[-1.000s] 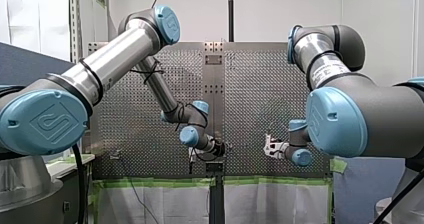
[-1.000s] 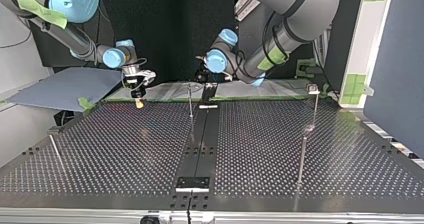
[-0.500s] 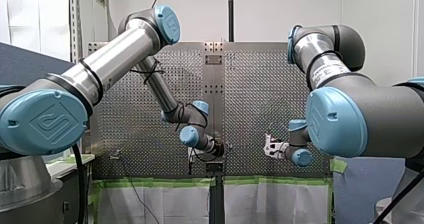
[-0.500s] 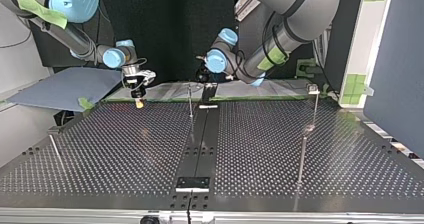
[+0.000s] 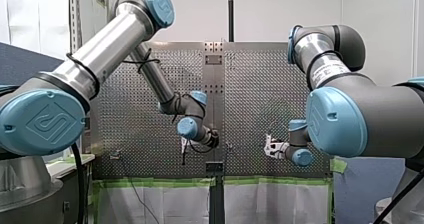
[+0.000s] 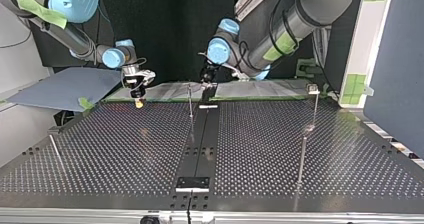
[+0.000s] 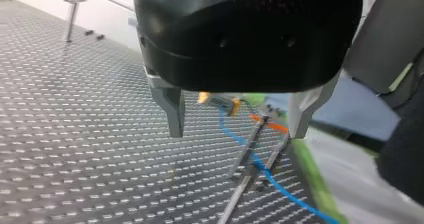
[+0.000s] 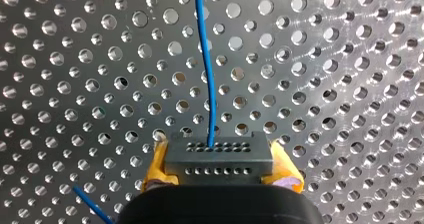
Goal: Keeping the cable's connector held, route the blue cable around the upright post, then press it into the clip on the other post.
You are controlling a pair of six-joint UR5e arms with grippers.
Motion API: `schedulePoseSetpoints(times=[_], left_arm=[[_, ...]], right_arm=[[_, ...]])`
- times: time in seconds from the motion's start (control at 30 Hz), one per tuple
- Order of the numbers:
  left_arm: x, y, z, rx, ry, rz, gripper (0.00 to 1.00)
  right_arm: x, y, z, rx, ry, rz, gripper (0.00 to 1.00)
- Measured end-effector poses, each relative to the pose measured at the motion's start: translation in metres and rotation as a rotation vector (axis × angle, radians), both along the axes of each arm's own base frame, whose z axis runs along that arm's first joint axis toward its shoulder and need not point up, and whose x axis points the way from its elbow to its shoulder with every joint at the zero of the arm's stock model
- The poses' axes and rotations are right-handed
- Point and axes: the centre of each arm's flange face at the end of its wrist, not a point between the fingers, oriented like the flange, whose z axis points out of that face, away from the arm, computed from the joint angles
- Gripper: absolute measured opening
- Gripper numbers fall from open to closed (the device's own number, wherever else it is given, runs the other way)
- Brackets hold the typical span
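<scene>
Yellow pads of my right gripper are clamping the connector, whose blue cable is running out across the table. My left gripper is hovering with metal fingers spread wide, the cable passing thin posts just ahead.

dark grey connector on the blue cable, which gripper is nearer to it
Right: my right gripper clamps the dark grey connector between its yellow pads; my left gripper hangs open, well apart from it.
</scene>
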Motion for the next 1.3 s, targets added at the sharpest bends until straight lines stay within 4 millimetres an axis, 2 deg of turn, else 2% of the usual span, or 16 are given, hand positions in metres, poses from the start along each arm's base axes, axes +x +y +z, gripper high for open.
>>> schedulePoseSetpoints(times=[0.27,0.8,1.3], left_arm=[[-0.015,0.012,0.025,-0.071,-0.04,0.082,0.99],[-0.081,0.058,0.057,0.028,0.025,0.211,0.99],[-0.126,0.093,0.083,-0.006,0.011,0.276,0.99]], right_arm=[[0.0,0.0,0.0,0.005,-0.009,-0.001,0.0],[0.001,0.001,-0.001,0.024,-0.029,0.002,0.0],[0.002,0.004,-0.002,0.037,-0.021,0.004,0.0]])
